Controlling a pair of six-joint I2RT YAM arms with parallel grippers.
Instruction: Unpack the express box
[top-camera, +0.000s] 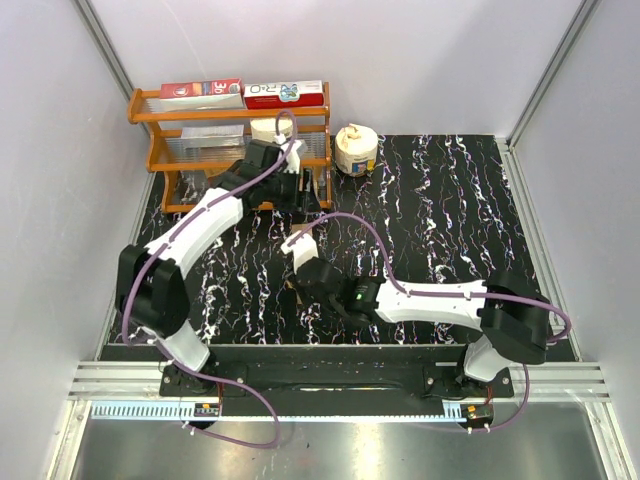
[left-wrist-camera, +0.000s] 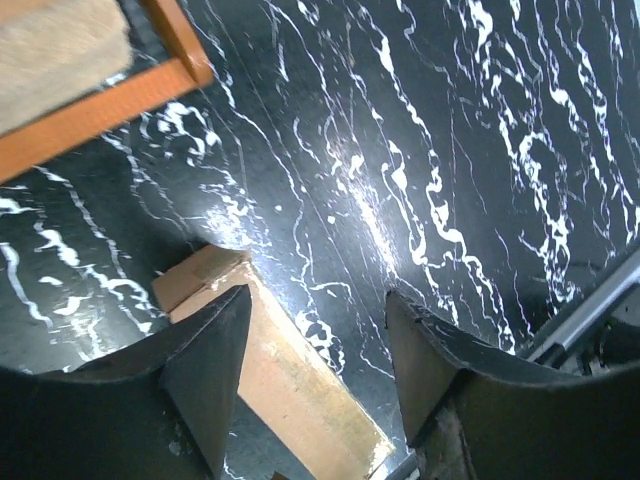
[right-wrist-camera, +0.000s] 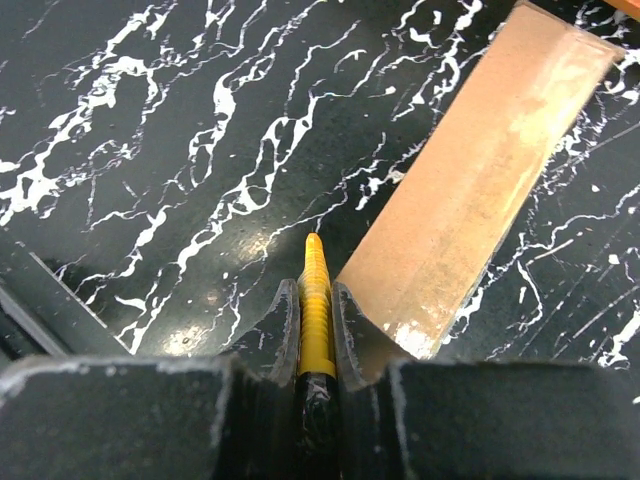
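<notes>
Right jaws pinch yellow tool (right-wrist-camera: 315, 300) beside express box (right-wrist-camera: 480, 170).

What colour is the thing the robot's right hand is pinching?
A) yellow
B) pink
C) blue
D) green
A: in the right wrist view, the right gripper is shut on a ridged yellow tool, whose tip pokes out past the fingers, beside the brown box.
</notes>
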